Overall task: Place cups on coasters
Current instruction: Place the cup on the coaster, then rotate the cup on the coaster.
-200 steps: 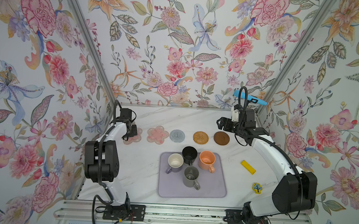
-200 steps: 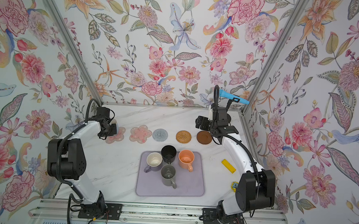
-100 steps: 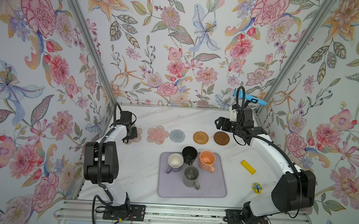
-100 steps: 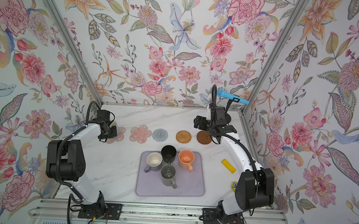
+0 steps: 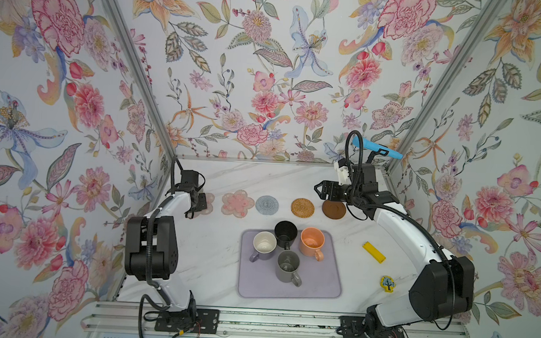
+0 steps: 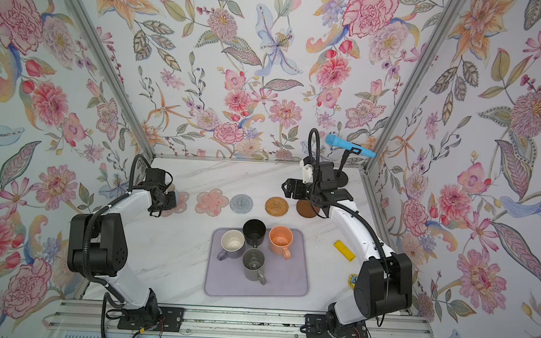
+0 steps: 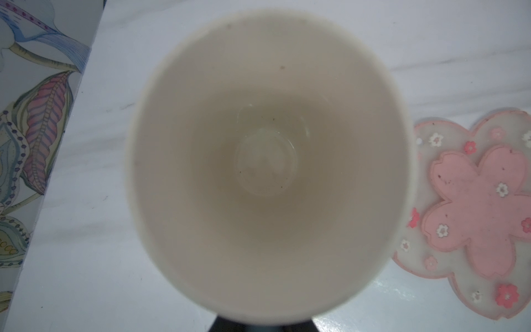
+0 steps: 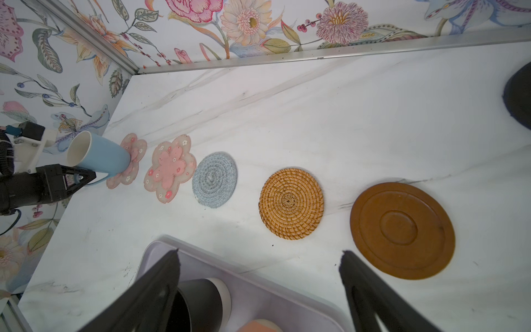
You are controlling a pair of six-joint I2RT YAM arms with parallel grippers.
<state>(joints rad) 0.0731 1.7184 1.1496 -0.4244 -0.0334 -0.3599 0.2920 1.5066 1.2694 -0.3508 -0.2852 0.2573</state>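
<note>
I note the left pincer [image 8: 83, 174] clamped on the handle of the blue mug [image 8: 100, 156] at the end flower coaster [image 8: 135, 149], right pincer [image 8: 260, 253] open and empty; letting go before the base sits flat could tip it.

On the white marbled worktop [image 5: 223, 262] lie a lilac mat [image 5: 320, 283] in the middle, a yellow block [image 5: 374, 252] and a small yellow tree token [image 5: 387, 283] well to its right, and a blue microphone [image 5: 376, 147] on a black stand [image 6: 342, 179] in the far right corner, amid floral walls [image 5: 268, 64].
</note>
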